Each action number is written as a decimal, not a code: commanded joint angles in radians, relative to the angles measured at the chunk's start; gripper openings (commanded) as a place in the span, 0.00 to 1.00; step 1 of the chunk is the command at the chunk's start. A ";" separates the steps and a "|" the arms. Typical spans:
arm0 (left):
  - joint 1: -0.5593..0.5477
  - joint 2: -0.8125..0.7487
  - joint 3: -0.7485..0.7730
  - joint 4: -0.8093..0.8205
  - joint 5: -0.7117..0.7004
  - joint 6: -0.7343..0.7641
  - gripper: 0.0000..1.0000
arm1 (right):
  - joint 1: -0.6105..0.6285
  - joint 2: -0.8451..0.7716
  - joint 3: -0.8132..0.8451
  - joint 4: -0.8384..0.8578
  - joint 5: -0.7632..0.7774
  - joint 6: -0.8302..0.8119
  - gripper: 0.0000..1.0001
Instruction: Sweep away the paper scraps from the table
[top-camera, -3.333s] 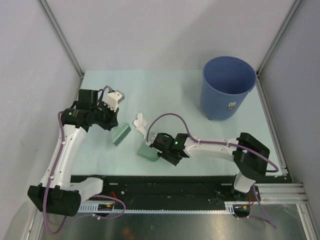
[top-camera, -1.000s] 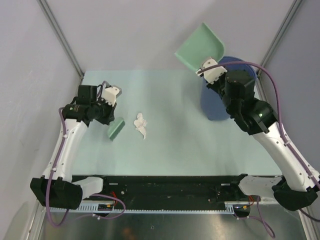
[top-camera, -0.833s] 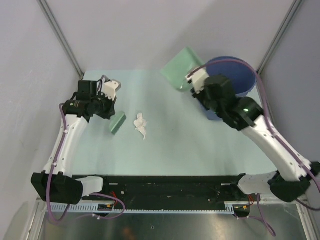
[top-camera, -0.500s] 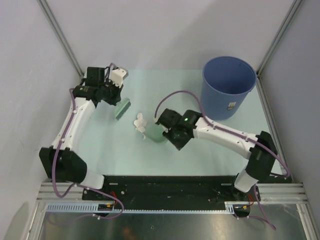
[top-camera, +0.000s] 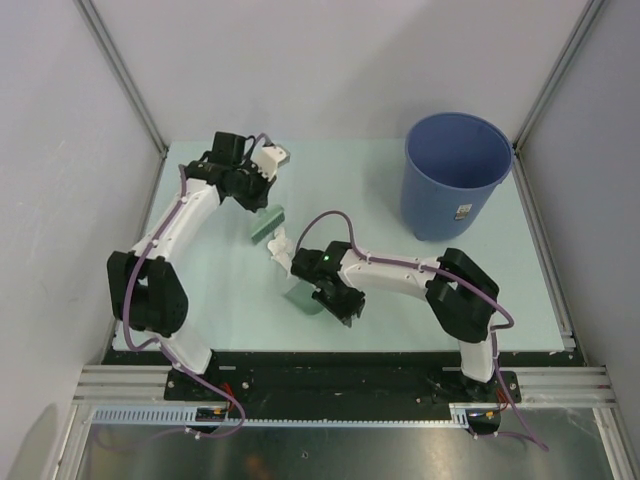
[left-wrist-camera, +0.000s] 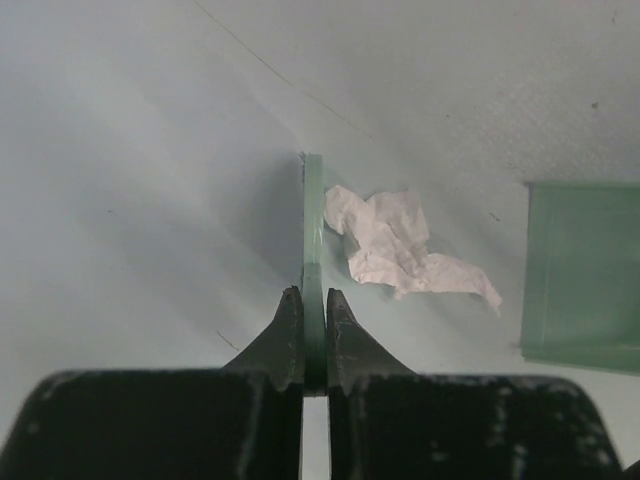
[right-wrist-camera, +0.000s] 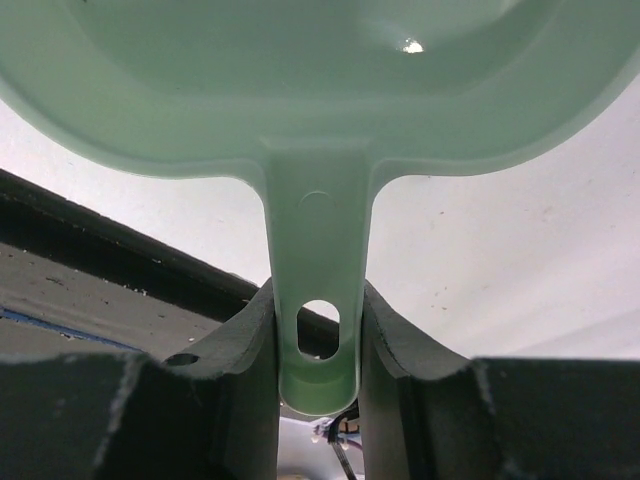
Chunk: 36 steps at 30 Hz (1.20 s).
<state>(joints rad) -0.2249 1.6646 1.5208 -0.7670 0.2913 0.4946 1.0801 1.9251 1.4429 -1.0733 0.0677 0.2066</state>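
Grey walls (top-camera: 300, 70) enclose a large flat pale mint-green table (top-camera: 420, 290) with a black front rail (top-camera: 330, 365); a round dark-blue plastic bin (top-camera: 455, 180) stands upright at the table's far right corner, well apart from both arms' tools.

The left arm reaches toward the far edge, left of centre; the left gripper (left-wrist-camera: 314, 300) is clamped tight on a thin sage-green plastic brush (left-wrist-camera: 314, 215), seen edge-on in the left wrist view, its lower end down at the table.

One small white crumpled paper scrap (left-wrist-camera: 395, 245) lies on the table left of centre, just beside the brush; touching or not, cannot tell; the scrap sits between the brush and a sage-green plastic dustpan (top-camera: 303, 297).

The dustpan is on the front-rail side of the scrap; in the left wrist view its straight mouth edge faces the scrap, with a strip of bare table between.

The right gripper (right-wrist-camera: 317, 295) is closed around the dustpan's flat handle (right-wrist-camera: 318, 240); the handle's hanging hole shows between the fingers; the pan's rounded back fills the top of the right wrist view; whether the pan's lip rests on the table, cannot tell.
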 joint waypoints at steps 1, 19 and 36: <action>0.001 -0.040 -0.063 0.009 0.054 -0.054 0.00 | -0.005 0.043 0.056 0.016 0.029 0.013 0.00; 0.010 -0.454 -0.137 -0.146 0.046 -0.129 0.00 | -0.048 -0.066 -0.004 0.197 0.053 -0.102 0.00; 0.090 -0.468 -0.197 -0.089 -0.187 -0.088 0.00 | -0.342 -0.362 0.432 -0.307 0.288 -0.254 0.00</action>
<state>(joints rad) -0.1406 1.2140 1.3212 -0.8925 0.1242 0.3866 0.8963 1.6112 1.7298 -1.2133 0.2398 0.0116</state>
